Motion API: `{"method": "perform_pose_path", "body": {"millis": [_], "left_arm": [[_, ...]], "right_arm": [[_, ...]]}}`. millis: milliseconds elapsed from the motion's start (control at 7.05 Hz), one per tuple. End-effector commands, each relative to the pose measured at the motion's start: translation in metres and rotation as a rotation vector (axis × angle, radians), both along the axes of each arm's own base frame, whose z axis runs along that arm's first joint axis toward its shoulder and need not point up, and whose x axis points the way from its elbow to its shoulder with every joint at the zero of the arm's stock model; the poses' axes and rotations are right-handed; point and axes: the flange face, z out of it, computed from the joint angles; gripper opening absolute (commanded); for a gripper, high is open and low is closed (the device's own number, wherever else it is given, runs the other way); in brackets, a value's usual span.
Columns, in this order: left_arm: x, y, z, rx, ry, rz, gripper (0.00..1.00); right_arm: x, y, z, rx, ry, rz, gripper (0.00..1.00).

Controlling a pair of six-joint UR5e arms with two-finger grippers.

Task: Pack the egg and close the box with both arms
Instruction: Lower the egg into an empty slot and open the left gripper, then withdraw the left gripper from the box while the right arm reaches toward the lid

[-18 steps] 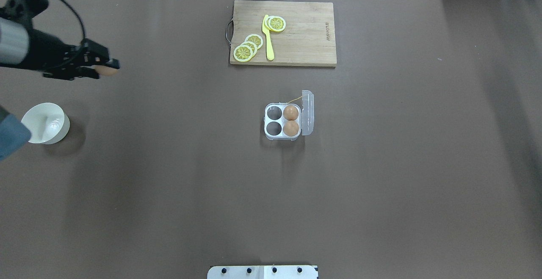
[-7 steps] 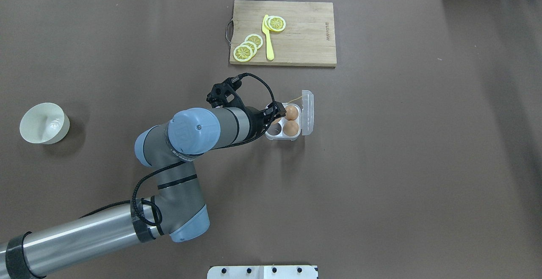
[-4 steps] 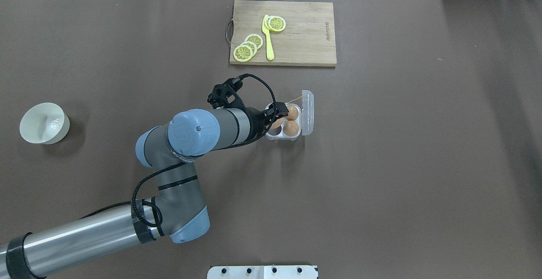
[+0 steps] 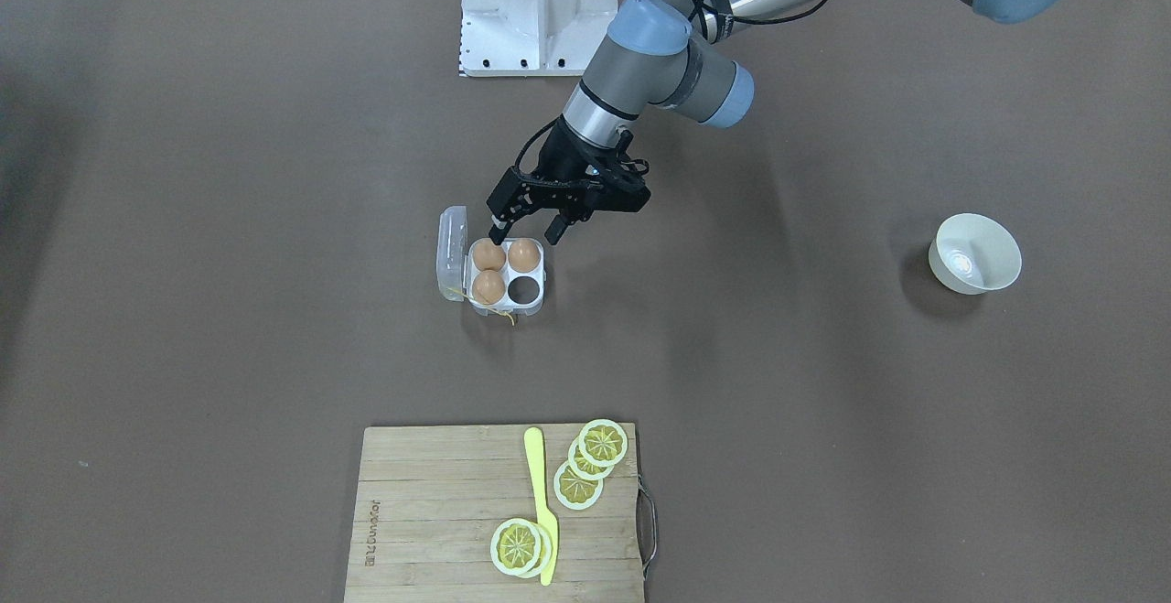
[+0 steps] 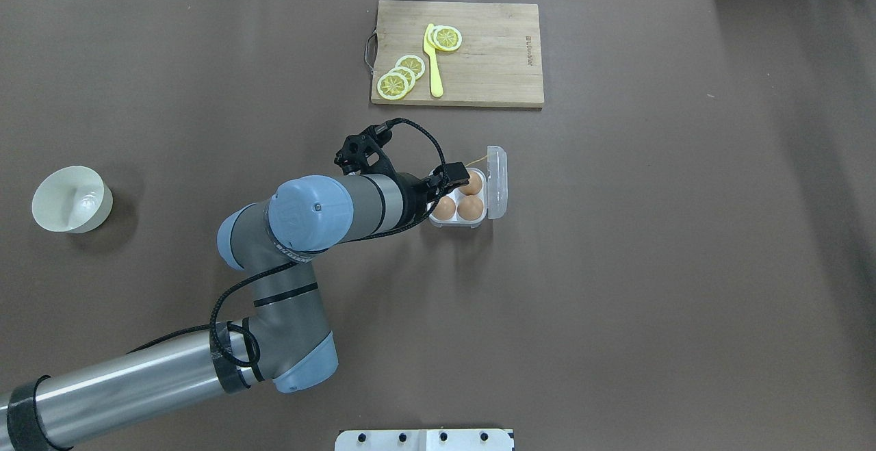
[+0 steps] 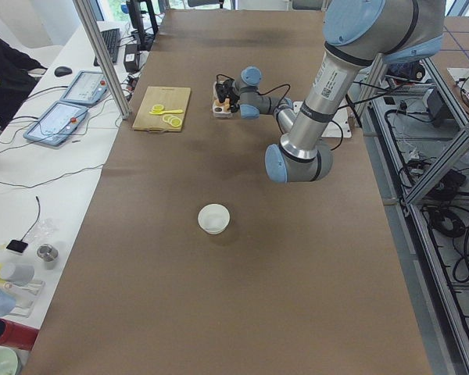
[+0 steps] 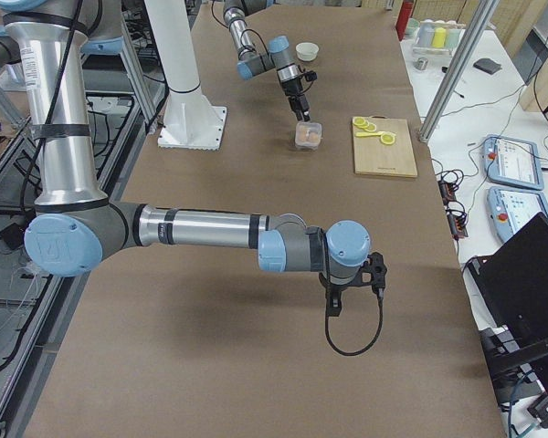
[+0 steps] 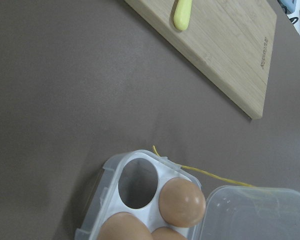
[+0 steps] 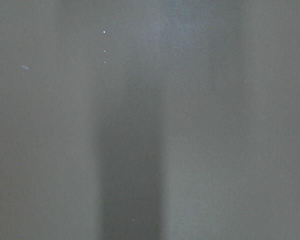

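My left end effector [image 4: 526, 232] stands open and empty above the box [image 4: 452, 248]. The egg [image 4: 523, 255] lies in a cell. The right end effector [image 7: 340, 297] is empty too, but whether it is open I cannot tell.

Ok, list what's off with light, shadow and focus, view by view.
Front-facing view: sharp, the bowl throws a soft shadow toward the picture's left. Overhead view: even light, the table darker at its right end. Left wrist view: crisp, little glare on the box lid. Right wrist view: only table, crossed by a dim vertical shadow band.
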Motion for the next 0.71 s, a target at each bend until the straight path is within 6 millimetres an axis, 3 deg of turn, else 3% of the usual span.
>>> {"method": "perform_pose_path", "body": {"millis": [0, 142, 284, 426, 568], "left_arm": [[-0.043, -0.035, -0.005, 0.047, -0.032, 0.016, 0.97], [-0.082, -0.064, 0.001, -0.004, -0.071, 0.055, 0.97], [-0.119, -0.078, 0.006, -0.012, -0.09, 0.073, 0.97], [-0.148, -0.079, 0.008, -0.009, -0.083, 0.075, 0.97], [-0.179, -0.088, 0.002, -0.035, -0.077, 0.1, 0.97]], "right_arm": [[-0.005, -0.004, -0.01, 0.007, -0.062, -0.004, 1.0], [-0.01, -0.007, -0.02, -0.021, -0.102, 0.018, 1.0], [-0.02, -0.018, -0.041, -0.031, -0.134, 0.029, 0.99], [-0.042, -0.028, -0.061, -0.034, -0.187, 0.007, 0.89], [-0.079, -0.036, -0.083, -0.032, -0.226, -0.011, 0.74]]}}
